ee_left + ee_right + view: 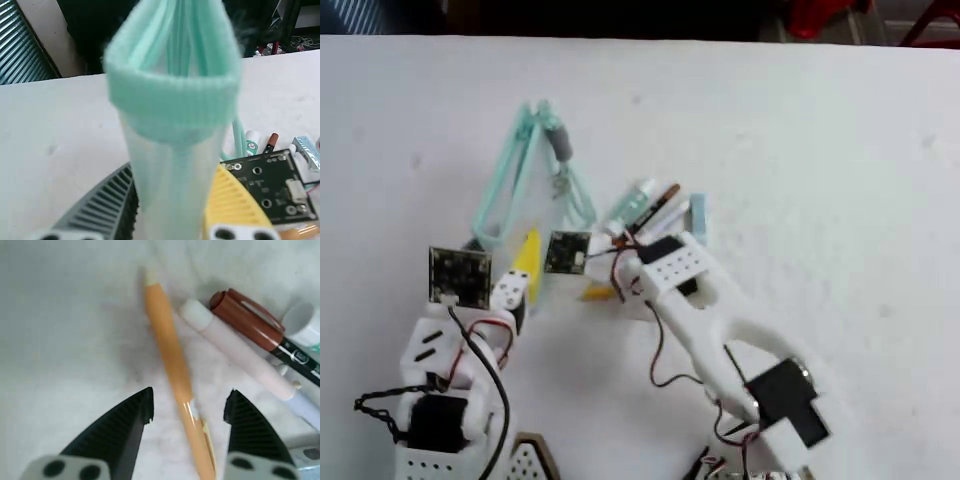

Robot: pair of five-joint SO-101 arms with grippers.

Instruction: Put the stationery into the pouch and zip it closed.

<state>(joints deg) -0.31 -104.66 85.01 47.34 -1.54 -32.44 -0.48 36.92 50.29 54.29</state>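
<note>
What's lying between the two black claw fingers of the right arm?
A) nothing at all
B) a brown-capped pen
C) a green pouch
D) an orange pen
D: in the right wrist view the orange pen runs between the open fingers of the right gripper, with a gap on each side.

A white table (840, 150) stands before a teal slatted shutter (22, 45) and something red (820, 15) at the back.

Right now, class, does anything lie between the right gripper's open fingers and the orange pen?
Nothing visible does. The right gripper is open, its fingers either side of the orange pen on the table. The pink pen and brown-capped pen lie beyond one fingertip, off to the side.
</note>
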